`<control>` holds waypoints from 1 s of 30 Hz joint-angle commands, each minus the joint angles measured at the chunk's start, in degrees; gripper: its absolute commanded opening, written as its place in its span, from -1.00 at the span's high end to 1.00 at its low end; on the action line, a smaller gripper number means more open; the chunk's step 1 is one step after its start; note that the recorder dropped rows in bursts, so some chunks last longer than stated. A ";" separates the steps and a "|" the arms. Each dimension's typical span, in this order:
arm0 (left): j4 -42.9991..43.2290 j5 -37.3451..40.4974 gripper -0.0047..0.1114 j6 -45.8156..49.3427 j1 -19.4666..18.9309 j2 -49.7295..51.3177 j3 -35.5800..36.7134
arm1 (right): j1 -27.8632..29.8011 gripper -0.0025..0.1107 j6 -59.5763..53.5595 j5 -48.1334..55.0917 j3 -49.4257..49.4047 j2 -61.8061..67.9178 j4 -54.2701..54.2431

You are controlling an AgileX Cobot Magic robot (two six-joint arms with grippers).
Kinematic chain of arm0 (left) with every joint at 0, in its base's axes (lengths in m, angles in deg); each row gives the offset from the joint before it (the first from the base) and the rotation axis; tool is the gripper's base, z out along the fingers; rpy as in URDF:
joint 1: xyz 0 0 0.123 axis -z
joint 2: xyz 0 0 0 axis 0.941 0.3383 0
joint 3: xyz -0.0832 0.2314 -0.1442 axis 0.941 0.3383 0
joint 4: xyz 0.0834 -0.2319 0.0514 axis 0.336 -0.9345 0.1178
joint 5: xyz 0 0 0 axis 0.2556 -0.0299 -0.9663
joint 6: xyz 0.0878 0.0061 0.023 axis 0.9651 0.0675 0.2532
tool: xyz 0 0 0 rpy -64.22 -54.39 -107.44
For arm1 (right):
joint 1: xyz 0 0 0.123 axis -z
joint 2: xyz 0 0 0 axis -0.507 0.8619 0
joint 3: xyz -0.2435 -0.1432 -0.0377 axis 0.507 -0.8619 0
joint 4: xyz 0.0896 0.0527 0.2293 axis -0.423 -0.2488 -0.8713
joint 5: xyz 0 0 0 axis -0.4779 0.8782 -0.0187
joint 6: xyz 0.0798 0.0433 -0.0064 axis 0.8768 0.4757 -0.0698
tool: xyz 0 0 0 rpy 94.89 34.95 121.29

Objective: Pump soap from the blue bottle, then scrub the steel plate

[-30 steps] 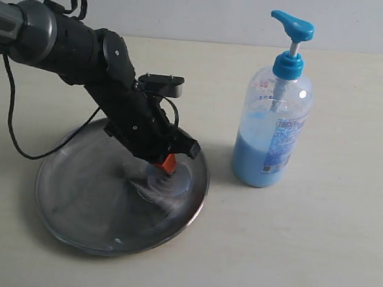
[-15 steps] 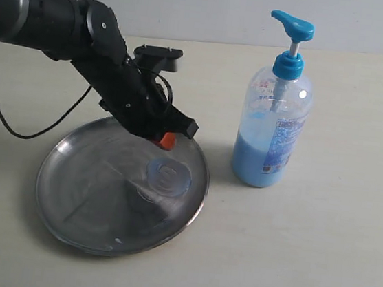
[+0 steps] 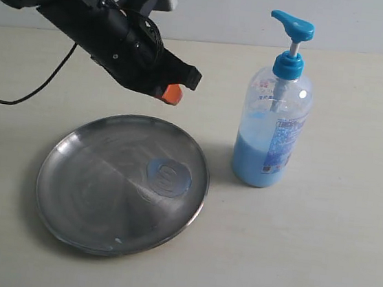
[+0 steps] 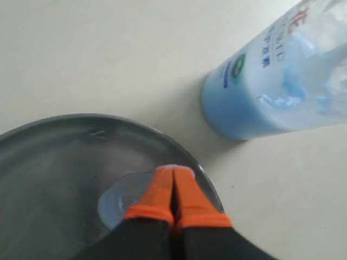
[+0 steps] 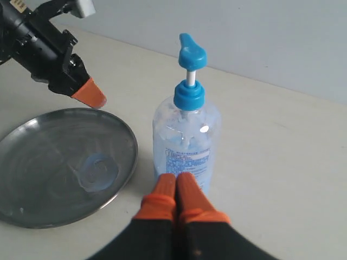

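The steel plate (image 3: 82, 193) lies on the table at the left, with a light blue soap smear (image 3: 169, 178) on its right side. The same soap smear (image 4: 116, 197) and plate (image 4: 59, 162) show in the left wrist view. My left gripper (image 3: 173, 94) hangs shut and empty above the plate's far right rim, its orange tips pressed together (image 4: 173, 174). The blue bottle (image 3: 272, 135) stands upright to the right of the plate, pump head up. My right gripper (image 5: 177, 179) is shut with nothing in it, a little back from the bottle (image 5: 187, 146); it is out of the exterior view.
A black cable (image 3: 16, 99) trails from the left arm across the table behind the plate. The pale table (image 3: 315, 268) ends at a grey wall at the back.
My left gripper has lifted off the plate and drawn back up and away, leaving the round soap smear uncovered. Bottle and plate have stayed put.
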 commanded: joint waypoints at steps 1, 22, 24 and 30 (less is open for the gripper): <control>0.50 2.35 0.92 -0.60 -0.18 -4.09 0.15 | -0.04 0.96 -0.46 -1.20 -0.37 -0.35 1.50; 10.65 8.01 0.92 -7.52 -0.18 -25.70 0.15 | -0.04 0.96 -3.13 -6.69 -3.48 -0.35 2.31; 11.51 8.01 0.92 -8.42 -0.18 -27.66 0.25 | -0.04 0.96 -3.13 -6.81 -3.46 -0.35 2.31; 13.59 7.28 0.92 -8.65 -0.18 -34.69 3.43 | -0.04 0.96 -3.37 -6.91 -3.46 -0.35 2.31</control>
